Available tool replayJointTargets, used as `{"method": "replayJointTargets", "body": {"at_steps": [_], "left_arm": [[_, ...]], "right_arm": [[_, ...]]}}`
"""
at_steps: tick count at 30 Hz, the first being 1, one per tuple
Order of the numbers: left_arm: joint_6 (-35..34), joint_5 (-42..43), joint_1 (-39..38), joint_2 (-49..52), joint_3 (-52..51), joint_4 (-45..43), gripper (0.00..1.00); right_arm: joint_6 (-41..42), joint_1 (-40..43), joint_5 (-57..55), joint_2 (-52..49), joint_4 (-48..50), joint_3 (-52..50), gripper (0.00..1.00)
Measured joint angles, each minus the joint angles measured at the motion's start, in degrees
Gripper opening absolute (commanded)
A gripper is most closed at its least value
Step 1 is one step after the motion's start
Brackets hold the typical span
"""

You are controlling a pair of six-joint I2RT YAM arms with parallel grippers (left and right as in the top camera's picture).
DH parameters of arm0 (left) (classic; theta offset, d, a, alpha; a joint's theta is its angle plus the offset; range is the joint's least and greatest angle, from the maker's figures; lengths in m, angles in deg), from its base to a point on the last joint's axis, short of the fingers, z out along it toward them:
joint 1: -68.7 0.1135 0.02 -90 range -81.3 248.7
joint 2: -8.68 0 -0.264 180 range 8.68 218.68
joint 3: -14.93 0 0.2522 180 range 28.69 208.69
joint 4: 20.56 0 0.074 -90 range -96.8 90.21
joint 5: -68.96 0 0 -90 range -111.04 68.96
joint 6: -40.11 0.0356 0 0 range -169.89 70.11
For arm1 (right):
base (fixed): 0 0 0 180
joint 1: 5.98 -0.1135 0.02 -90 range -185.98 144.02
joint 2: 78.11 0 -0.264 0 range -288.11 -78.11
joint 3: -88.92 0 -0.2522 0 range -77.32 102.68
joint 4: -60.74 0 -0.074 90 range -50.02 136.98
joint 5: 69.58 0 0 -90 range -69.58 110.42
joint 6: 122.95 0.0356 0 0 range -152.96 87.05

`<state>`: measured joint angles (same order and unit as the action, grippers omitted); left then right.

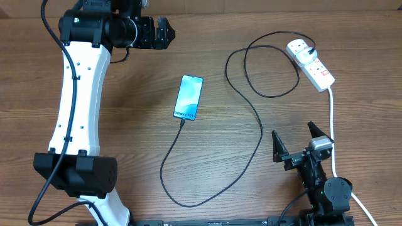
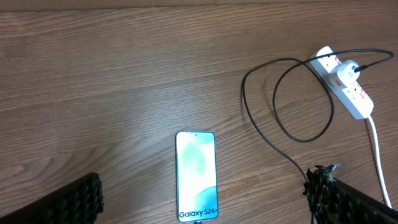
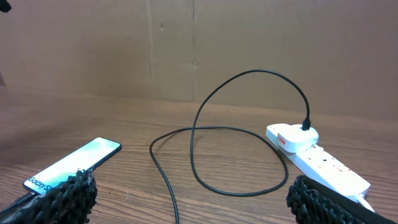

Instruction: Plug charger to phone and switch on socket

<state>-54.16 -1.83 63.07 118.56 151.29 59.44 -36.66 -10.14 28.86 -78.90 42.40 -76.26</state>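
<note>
As we look down from overhead, the phone point(image 1: 189, 97) lies flat, screen up, near the middle of the tabletop point(image 1: 138, 107). The charger point(image 1: 260, 135) meets its lower edge, swings in a wide loop toward the near side, then curls back up to the socket point(image 1: 311, 64) at the far right. The socket's end outlet, the one farthest from its white lead point(image 1: 332, 125), holds the charger's plug point(image 1: 300, 46). The left gripper point(image 1: 164, 32) hangs at the far edge, well apart from the phone. The right gripper point(image 1: 295, 139) sits near the front, beside the white lead, its jaws spread wide and holding nothing.

From the left wrist we see that gripper's fingers point(image 2: 74, 199) at the two lower corners, set wide apart and empty. The phone lies between them and farther out, and the socket is off to the upper right with the plug seated in it.

From the right wrist, the fingers point(image 3: 62, 196) likewise stand far apart. The phone is at the left, the socket at the right, and the cable arches up out of the plug. We cannot tell how the socket's switches stand.
</note>
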Motion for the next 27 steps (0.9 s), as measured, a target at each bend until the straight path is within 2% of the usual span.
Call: {"method": "replayJointTargets", "body": {"at_steps": [12,27], "left_arm": [[0.0,0.0,0.0,0.0,0.0,0.0,1.0],[0.0,0.0,0.0,0.0,0.0,0.0,1.0]], "right_arm": [[2.27,-0.02,-4.02,0.0,-0.59,0.0,1.0],[0.68,0.0,-4.22,0.0,-0.61,0.0,1.0]]}}
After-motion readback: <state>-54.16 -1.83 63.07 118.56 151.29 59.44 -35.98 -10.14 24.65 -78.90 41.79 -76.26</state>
